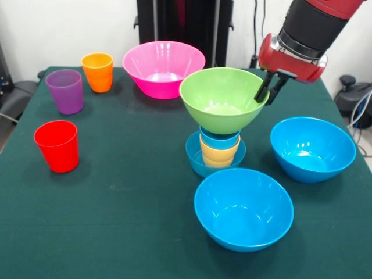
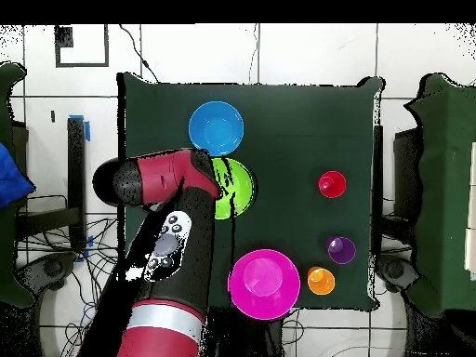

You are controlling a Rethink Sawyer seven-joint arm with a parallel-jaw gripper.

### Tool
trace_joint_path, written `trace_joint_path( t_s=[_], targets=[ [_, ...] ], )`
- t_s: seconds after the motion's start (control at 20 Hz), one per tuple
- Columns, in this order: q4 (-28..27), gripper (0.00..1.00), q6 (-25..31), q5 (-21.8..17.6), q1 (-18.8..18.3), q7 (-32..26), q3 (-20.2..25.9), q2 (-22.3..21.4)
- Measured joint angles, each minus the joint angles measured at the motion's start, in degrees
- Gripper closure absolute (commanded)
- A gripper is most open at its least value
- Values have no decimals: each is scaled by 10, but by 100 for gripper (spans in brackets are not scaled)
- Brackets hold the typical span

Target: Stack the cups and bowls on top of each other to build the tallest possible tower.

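Note:
The tower stands mid-table: a small blue bowl [image 1: 195, 158] holds a yellow-orange cup [image 1: 219, 153], a light blue cup [image 1: 220, 138] and, on top, the green bowl [image 1: 221, 96], which also shows in the overhead view [image 2: 237, 186]. My gripper [image 1: 267, 88] comes down from the upper right and its fingers straddle the green bowl's right rim, shut on it. Two large blue bowls [image 1: 313, 148] [image 1: 243, 208] sit upright in front and to the right. The pink bowl [image 1: 164, 67] stands behind. The red [image 1: 57, 145], purple [image 1: 65, 90] and orange [image 1: 97, 71] cups stand at the left.
The green cloth table [image 1: 116, 192] carries everything. In the overhead view my arm [image 2: 167, 242] covers one large blue bowl; the other [image 2: 217, 127] shows beyond the green bowl. The robot's dark pedestal [image 1: 180, 20] stands behind the pink bowl.

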Motion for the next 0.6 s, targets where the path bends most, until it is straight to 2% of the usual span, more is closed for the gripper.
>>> trace_joint_path(
  t_s=[0.6],
  targets=[
    [-12, 100, 0, 0, 0, 0, -2, 2]
  ],
)
